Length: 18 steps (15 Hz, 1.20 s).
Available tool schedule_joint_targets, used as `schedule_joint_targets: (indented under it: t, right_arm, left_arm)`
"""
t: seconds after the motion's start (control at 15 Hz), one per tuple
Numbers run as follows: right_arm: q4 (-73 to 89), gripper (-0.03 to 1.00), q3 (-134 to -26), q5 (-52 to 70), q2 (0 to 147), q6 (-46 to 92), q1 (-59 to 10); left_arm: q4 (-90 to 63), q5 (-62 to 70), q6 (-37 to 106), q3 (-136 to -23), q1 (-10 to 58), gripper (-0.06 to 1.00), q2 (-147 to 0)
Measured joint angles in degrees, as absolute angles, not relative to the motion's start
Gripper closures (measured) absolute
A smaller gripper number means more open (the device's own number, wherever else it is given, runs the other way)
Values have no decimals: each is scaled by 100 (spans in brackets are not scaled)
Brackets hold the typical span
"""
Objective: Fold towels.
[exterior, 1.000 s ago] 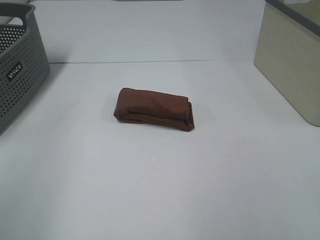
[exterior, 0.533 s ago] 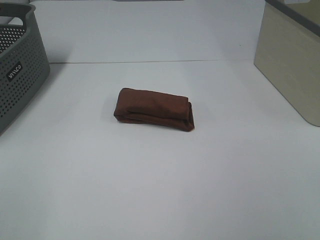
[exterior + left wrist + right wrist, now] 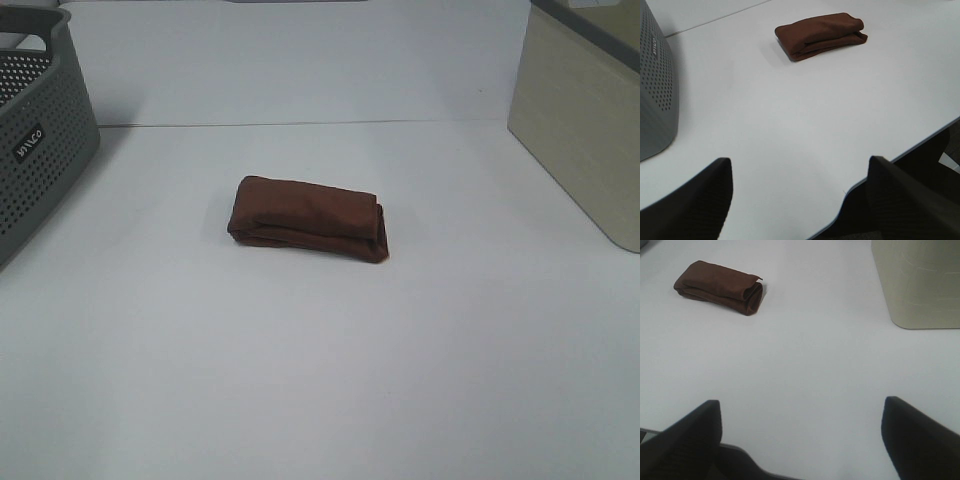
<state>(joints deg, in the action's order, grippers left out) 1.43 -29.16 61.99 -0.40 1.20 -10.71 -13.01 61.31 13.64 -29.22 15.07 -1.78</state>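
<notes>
The dark reddish-brown towel (image 3: 306,218) lies folded into a small thick rectangle in the middle of the white table (image 3: 320,350). It also shows in the left wrist view (image 3: 821,35) and the right wrist view (image 3: 719,287). Its white tag is not visible. My left gripper (image 3: 800,200) is open and empty, hanging over the table's near edge, far from the towel. My right gripper (image 3: 800,440) is open and empty, also near the front edge, well apart from the towel. Neither gripper shows in the exterior high view.
A grey perforated basket (image 3: 35,140) stands at the left, also in the left wrist view (image 3: 655,90). A beige bin (image 3: 585,120) stands at the right, also in the right wrist view (image 3: 917,282). The table's front edge (image 3: 900,155) is close to the left gripper.
</notes>
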Motion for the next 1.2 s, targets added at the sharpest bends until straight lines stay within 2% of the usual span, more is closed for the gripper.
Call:
schedule_joint_targets:
  t: [0.4,0.6,1.2]
  right_arm:
    - [149,15,-2905,6136,-40,120,-1071]
    - [160,15,-2905,6136,-40,120,-1071]
    - [166,15,-2905,6136,-40,120,-1071]
  left_arm:
    - [-1232,6102,1261,-2922,1507,23,-178]
    - [-785,6068,728,-2922,1507,23,-178]
    - [-785,6068,848,-2922,1507,23,-178]
